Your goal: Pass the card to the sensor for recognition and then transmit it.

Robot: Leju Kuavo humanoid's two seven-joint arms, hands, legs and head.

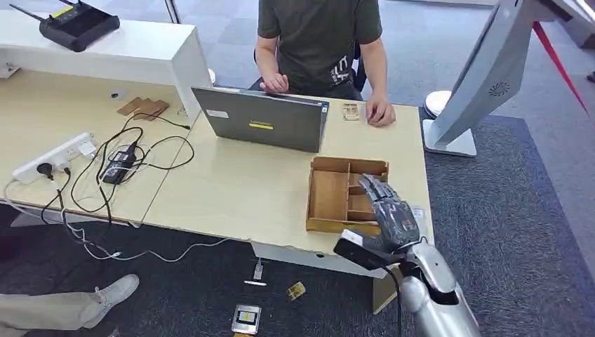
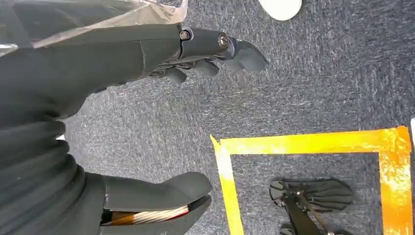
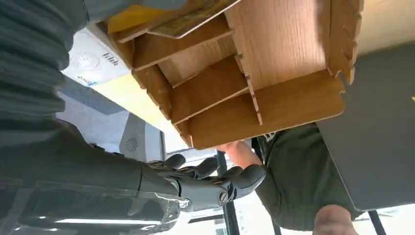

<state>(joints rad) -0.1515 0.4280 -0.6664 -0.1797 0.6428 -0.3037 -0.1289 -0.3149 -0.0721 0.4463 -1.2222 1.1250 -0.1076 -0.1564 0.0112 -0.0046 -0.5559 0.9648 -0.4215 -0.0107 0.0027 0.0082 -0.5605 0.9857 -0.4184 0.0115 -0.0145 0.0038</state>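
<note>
My right hand (image 1: 391,209) hovers over the right-hand compartments of a wooden divided tray (image 1: 330,193) near the table's right front corner. Its fingers (image 3: 215,181) are stretched out and apart, and they hold nothing. In the right wrist view a yellowish patterned card (image 3: 195,14) lies in a tray (image 3: 288,44) compartment, partly hidden by my hand's cover. A flat white pad with print (image 3: 93,61) lies on the table beside the tray, by my wrist (image 1: 419,213). My left hand (image 2: 98,68) hangs over the carpet, fingers and thumb apart, empty.
A person sits behind an open grey laptop (image 1: 263,119), one hand resting by a small pale item (image 1: 351,111). A power strip (image 1: 56,156) and tangled cables lie at the table's left. A white kiosk stand (image 1: 477,84) rises at right. Loose cards (image 1: 245,319) lie on the floor.
</note>
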